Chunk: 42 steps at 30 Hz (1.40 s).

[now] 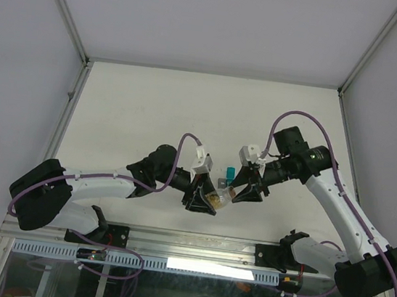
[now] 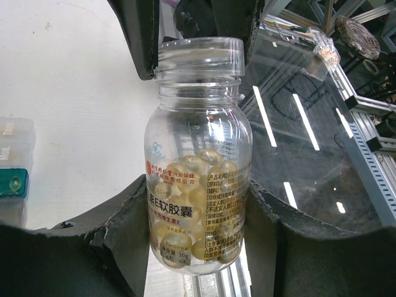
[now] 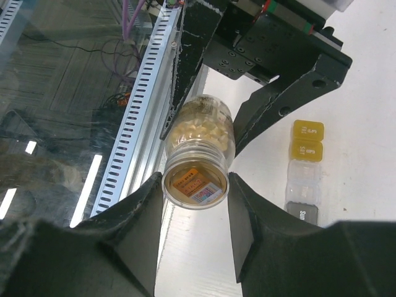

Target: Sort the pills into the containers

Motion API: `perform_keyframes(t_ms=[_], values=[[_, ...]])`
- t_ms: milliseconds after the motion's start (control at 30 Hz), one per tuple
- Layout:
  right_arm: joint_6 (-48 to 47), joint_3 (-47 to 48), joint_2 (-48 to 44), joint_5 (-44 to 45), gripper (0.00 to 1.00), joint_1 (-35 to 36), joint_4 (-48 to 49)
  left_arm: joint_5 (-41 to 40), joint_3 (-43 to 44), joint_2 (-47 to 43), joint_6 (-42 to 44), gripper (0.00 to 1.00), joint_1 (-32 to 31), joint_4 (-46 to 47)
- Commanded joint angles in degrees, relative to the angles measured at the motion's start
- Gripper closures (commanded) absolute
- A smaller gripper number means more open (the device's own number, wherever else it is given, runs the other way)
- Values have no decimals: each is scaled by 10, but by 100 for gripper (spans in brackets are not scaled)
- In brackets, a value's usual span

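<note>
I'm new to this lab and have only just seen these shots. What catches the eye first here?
A clear bottle of golden capsules is held between both arms over the near edge of the white table. The left gripper clamps its body and the right gripper grips its cap. Beside it on the table lies a row of tiny pill boxes, where two yellow boxes and a teal box stand out.
</note>
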Motion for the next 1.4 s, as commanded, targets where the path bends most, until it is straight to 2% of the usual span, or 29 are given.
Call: perform_keyframes(t_ms=[0, 533, 633, 733, 833, 933, 1067, 1100, 1167, 1233, 1300, 1367], values=[[-15, -5, -7, -19, 76, 7, -9, 8, 31, -4, -1, 100, 9, 58], [52, -31, -2, 27, 77, 24, 57, 30, 53, 23, -9, 100, 9, 56], [107, -43, -4, 37, 77, 23, 96, -39, 50, 7, 19, 100, 3, 48], [215, -59, 6, 73, 77, 23, 158, -218, 51, -34, 106, 100, -46, 13], [360, -65, 24, 122, 78, 4, 225, -418, 57, -43, 163, 100, -99, 14], [439, -59, 40, 101, 79, -52, 256, -502, 55, -29, 185, 100, -120, 46], [455, -45, 58, 73, 77, -74, 252, -513, 69, 4, 188, 100, -122, 58], [453, -45, 58, 71, 74, -75, 250, -506, 72, 10, 187, 100, -122, 57], [439, -40, 52, 69, 61, -77, 243, -491, 76, 19, 183, 100, -122, 48], [416, -28, 43, 51, 39, -83, 225, -469, 74, 24, 176, 100, -122, 39], [399, -10, 27, 37, 25, -95, 209, -451, 68, 29, 164, 100, -122, 29], [388, 2, 12, 30, 17, -111, 199, -426, 62, 29, 151, 100, -122, 26]])
